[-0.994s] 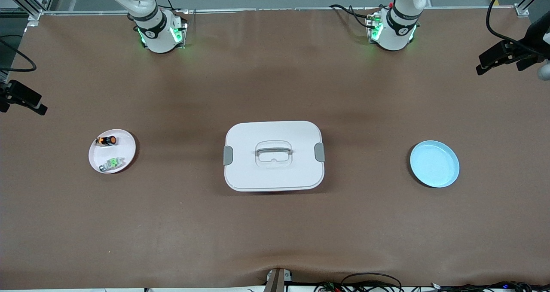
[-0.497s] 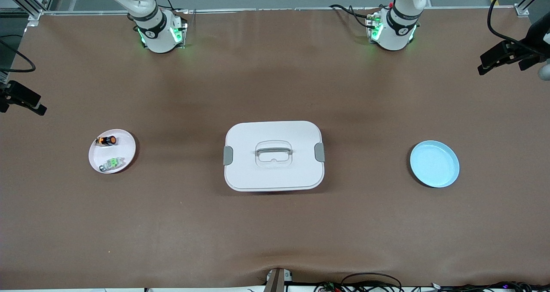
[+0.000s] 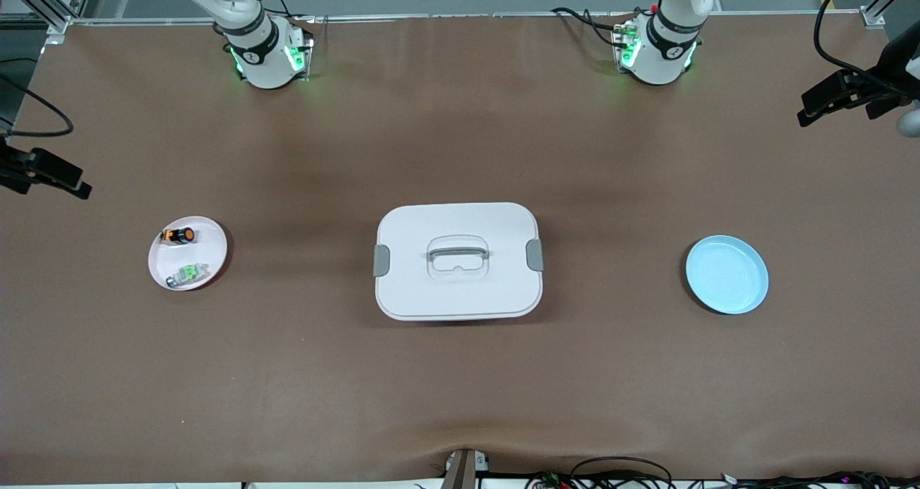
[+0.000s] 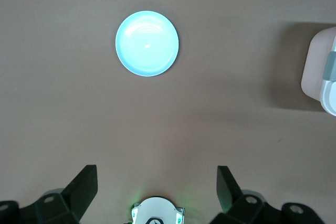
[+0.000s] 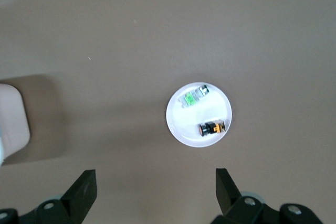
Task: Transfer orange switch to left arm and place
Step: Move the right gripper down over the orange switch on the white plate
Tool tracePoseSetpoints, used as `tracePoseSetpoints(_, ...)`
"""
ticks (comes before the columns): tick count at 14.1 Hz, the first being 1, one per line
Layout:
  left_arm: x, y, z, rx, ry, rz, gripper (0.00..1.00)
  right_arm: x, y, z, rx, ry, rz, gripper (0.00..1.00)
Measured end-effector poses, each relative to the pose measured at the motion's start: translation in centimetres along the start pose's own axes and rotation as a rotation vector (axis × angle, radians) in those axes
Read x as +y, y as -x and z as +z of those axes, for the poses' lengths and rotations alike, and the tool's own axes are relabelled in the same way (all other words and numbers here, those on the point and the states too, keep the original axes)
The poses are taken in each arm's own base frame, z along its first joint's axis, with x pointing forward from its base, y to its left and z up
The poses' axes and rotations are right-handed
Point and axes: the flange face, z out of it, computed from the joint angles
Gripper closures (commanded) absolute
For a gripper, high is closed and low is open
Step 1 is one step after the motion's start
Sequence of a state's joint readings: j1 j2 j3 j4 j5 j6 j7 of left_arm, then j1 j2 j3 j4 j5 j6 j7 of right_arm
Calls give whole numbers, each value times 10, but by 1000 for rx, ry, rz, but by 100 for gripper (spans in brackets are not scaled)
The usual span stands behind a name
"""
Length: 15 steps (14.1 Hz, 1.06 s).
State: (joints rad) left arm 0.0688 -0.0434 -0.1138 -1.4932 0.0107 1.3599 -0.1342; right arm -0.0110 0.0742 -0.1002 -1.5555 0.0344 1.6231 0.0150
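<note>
Both claws, the left claw (image 4: 155, 187) and the right claw (image 5: 155, 187), are held wide apart, high over the table (image 3: 460, 388), while the orange switch (image 3: 180, 235) is kept on a white plate (image 3: 208, 244).

We hold both arms raised high above the table. Our left gripper (image 4: 155, 192) hangs with its fingers (image 4: 84, 184) spread wide apart, and our right gripper (image 5: 155, 192) likewise, empty.
</note>
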Motion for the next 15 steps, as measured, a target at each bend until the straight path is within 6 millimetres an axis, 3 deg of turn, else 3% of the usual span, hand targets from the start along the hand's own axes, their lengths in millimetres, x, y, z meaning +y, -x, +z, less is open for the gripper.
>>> tracePoseSetpoints(3,1,0,0,0,0,1,0,23,-6,55,-49,3,39,0)
tracePoseSetpoints(11,3,0,0,0,-1,7,0,61,6,189,-62,23,-15,0)
tracePoseSetpoints(15,5,-2,4,-9,-1,9,0,93,3,245,-74,26,-80,0)
